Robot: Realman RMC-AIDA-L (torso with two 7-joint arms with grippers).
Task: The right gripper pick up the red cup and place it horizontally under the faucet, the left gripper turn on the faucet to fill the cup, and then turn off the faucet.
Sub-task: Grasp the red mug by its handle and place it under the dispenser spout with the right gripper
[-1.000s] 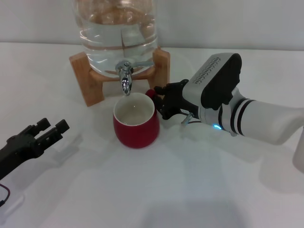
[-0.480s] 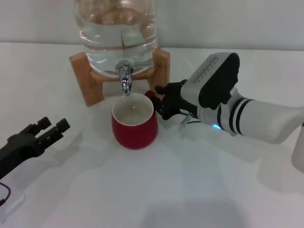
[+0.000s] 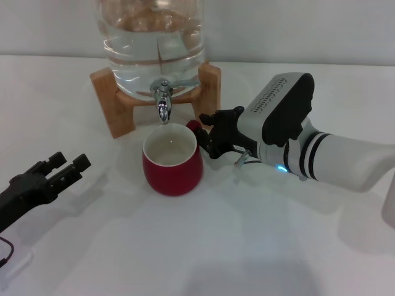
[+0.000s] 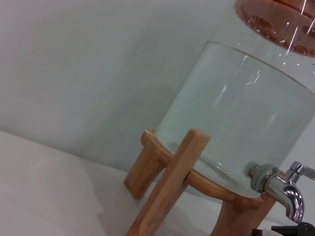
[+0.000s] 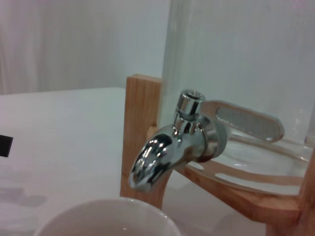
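My right gripper (image 3: 207, 132) is closed on the small handle of the red cup (image 3: 172, 160), which stands upright on the white tabletop (image 3: 247, 246) just near of the water jar (image 3: 153, 37) on its wooden stand (image 3: 111, 105). The chrome faucet (image 3: 163, 98) hangs above the cup's far rim, its spout pointing down, its lever out to the right. To do this step well, I judge the cup's mouth should sit squarely under the spout, so I should nudge it slightly farther in while keeping it level and clear of the stand. My left gripper (image 3: 62, 169) waits low at the near left with fingers spread apart, well apart from the faucet; it should approach the lever only once the cup rests steady.
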